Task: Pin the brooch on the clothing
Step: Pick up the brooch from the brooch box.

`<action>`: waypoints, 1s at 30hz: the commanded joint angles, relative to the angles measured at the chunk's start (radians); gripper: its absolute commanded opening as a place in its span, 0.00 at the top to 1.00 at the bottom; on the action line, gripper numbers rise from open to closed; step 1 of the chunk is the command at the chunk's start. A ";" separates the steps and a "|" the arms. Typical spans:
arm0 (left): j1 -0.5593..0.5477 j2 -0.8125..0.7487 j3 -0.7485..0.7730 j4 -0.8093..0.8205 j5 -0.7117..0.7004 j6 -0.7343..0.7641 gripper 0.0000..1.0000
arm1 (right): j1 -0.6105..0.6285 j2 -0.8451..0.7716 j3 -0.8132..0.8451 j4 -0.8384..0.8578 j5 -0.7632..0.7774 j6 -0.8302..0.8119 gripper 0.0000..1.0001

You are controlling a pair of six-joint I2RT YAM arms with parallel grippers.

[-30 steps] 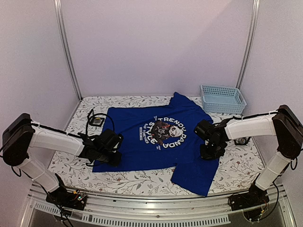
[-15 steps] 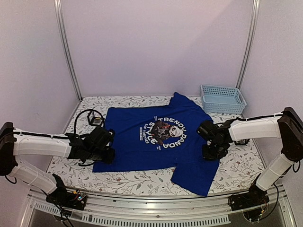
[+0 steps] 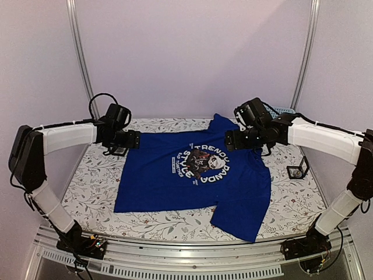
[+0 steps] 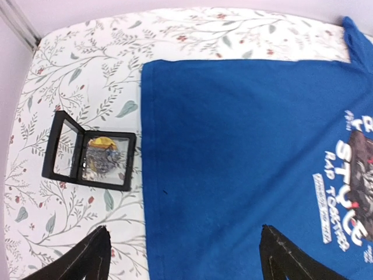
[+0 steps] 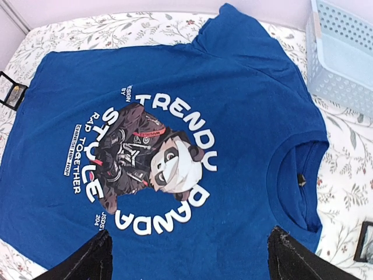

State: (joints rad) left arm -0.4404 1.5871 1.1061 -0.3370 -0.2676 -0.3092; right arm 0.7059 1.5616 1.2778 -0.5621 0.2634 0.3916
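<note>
Left wrist, not overhead: cased brooch [image 4: 104, 154]

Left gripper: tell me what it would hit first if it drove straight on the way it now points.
Probably plain fabric of the royal-blue short-sleeved T-shirt near its straight edge; the open left gripper frames that spot. The small black hinged display case lies aside, out of line. Depth is unclear.
</note>
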 commanded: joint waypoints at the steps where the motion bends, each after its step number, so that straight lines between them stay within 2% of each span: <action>1: 0.113 0.157 0.101 -0.071 0.055 0.038 0.12 | -0.005 0.094 0.039 0.069 0.015 -0.136 0.09; 7: 0.195 0.327 0.240 -0.057 0.050 0.067 0.16 | -0.011 0.205 0.056 0.080 -0.024 -0.202 0.08; 13: 0.257 0.496 0.384 -0.090 0.027 0.089 0.23 | -0.015 0.263 0.060 0.082 0.006 -0.226 0.09; 19: 0.278 0.539 0.404 -0.092 0.041 0.091 0.27 | -0.017 0.299 0.072 0.088 0.004 -0.238 0.09; 30: 0.278 0.589 0.385 -0.063 0.062 0.100 0.24 | -0.017 0.324 0.087 0.087 -0.011 -0.256 0.10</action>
State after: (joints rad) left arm -0.1627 2.1418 1.4895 -0.4103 -0.2276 -0.2272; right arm 0.6941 1.8751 1.3464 -0.4885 0.2520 0.1520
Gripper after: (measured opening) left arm 0.762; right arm 0.904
